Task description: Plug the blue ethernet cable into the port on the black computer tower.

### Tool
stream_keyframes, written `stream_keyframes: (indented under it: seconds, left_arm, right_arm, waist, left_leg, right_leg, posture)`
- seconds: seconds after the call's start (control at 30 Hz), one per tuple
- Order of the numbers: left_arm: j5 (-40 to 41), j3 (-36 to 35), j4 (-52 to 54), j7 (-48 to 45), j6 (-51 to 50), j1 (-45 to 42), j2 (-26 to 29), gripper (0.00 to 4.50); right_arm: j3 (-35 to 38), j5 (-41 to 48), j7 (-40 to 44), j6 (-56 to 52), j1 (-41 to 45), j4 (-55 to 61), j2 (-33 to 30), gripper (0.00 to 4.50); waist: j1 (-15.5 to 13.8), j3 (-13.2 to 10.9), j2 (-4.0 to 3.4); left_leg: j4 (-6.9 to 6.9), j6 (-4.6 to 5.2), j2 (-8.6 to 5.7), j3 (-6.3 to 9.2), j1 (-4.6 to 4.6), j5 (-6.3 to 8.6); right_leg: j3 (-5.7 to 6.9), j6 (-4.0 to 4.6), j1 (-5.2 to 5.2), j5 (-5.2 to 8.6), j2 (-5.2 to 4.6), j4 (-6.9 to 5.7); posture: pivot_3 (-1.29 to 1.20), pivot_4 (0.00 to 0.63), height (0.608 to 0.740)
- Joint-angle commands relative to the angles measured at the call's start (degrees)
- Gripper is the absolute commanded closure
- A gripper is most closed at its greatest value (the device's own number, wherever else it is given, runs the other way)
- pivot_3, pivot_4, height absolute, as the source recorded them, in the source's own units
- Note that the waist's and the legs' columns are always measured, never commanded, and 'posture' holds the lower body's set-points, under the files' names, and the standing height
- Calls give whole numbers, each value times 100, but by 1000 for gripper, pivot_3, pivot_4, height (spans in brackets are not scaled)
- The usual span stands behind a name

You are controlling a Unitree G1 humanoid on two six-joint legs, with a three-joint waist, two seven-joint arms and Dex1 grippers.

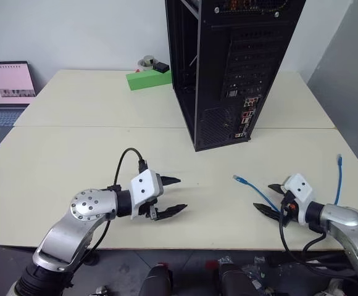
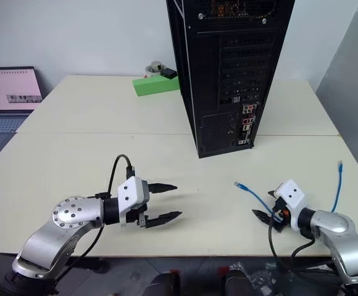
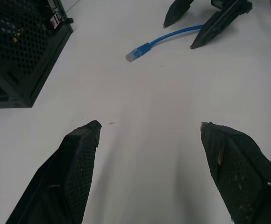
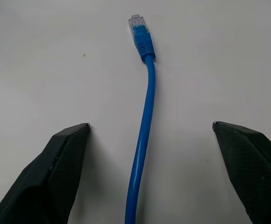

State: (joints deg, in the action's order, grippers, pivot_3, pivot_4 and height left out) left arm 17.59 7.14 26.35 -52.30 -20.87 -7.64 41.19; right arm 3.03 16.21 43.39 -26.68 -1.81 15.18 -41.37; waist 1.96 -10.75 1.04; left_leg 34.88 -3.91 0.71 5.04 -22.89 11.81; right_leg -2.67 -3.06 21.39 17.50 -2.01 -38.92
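Right gripper (image 4: 149,128): your fingers spread, straddling the blue ethernet cable (image 4: 142,140) (untouched).
Left gripper (image 1: 173,196): spread, empty.

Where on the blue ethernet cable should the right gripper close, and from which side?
On the cord just behind the plug of the blue ethernet cable, approached from behind along its length. It lies flat between the open right gripper, plug pointing away.
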Motion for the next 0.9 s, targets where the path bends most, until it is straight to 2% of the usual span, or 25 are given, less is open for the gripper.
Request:
stream_keyframes:
  seconds: [0.03,0.27,0.3,0.33,0.43,0.57,0.77,0.9]
  left_arm:
    - [-56,30,-30,-52,230,-58,-52,820]
    - [-239,132,-283,-133,505,-123,-128,820]
    - [-276,164,-334,-158,563,-141,-131,820]
    - [-308,197,-389,-168,610,-164,-147,820]
    - [-399,311,-613,-215,736,-298,-214,820]
    - [-523,472,-1083,-319,896,-604,-373,820]
    - [-724,687,-1851,-512,1225,-1172,-616,820]
    - [-799,708,-1973,-546,1366,-1274,-666,820]
  right_arm:
    - [-40,-118,-39,67,-40,180,-12,971]
    - [112,79,7,-134,133,160,-23,2518]
    - [112,108,32,-163,180,165,-31,2846]
    - [97,140,88,-177,232,184,-54,2943]
    - [-13,248,255,-247,446,289,-98,3728]
    - [-297,321,547,-343,861,464,-131,4487]
    - [-812,149,776,-334,1479,548,-171,4487]
    - [-490,166,617,-28,1627,258,-13,4487]
  waist:
    - [0,0,0]
    - [-10,0,0]
    - [-10,0,0]
    - [-10,0,0]
    - [-7,0,0]
    - [-6,0,0]
    - [-12,0,0]
    - [-10,0,0]
  left_leg:
    - [0,0,0,0,0,0]
    - [1,0,0,0,-1,0]
    - [1,0,0,0,-1,0]
    - [1,0,-1,0,-1,0]
    - [1,0,-1,-1,-1,0]
    - [1,0,-1,0,-1,0]
    - [3,0,-2,5,-3,0]
    - [4,0,-2,5,-4,0]
  right_leg:
    - [0,0,0,0,0,0]
    - [0,0,-1,0,0,0]
    - [0,0,-1,0,0,0]
    - [0,0,0,0,0,0]
    - [0,0,0,0,0,-1]
    - [2,0,0,0,0,-1]
    - [7,0,-1,-1,0,-1]
    - [7,0,0,-1,0,-1]
  posture:
    - [0,150,740]
    - [0,150,740]
    - [0,150,740]
    - [0,150,740]
    - [0,150,740]
    - [0,150,740]
    - [0,150,740]
    - [0,150,740]
